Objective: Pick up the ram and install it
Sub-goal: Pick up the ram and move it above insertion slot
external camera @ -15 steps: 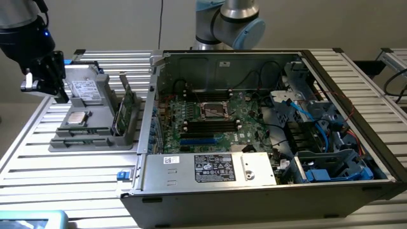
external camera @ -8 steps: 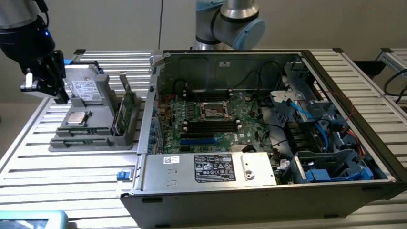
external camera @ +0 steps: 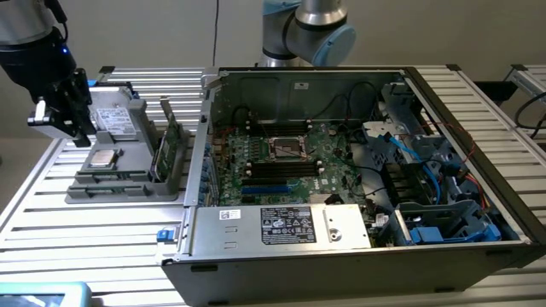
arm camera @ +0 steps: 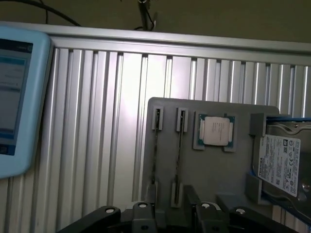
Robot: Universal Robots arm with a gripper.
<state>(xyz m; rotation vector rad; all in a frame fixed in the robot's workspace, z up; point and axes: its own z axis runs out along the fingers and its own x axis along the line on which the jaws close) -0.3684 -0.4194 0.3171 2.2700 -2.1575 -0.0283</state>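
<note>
Gripper [external camera: 73,125] hovers over tray [external camera: 119,190], HDD [external camera: 111,118] end; jaws: part open. Ram [external camera: 160,157] stands edge-up in tray slot, prob. so top edge is free to pinch; can't tell if in line with jaws' gap. Obstacles: taller card [external camera: 175,128] just beside ram, CPU [external camera: 102,158] near, case [external camera: 341,268] wall before mobo [external camera: 298,160].

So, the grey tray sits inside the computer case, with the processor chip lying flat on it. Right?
No: the grey tray sits outside the computer case, beside it on the exterior view's left, as that view shows. The processor chip does lie flat on it.
</note>
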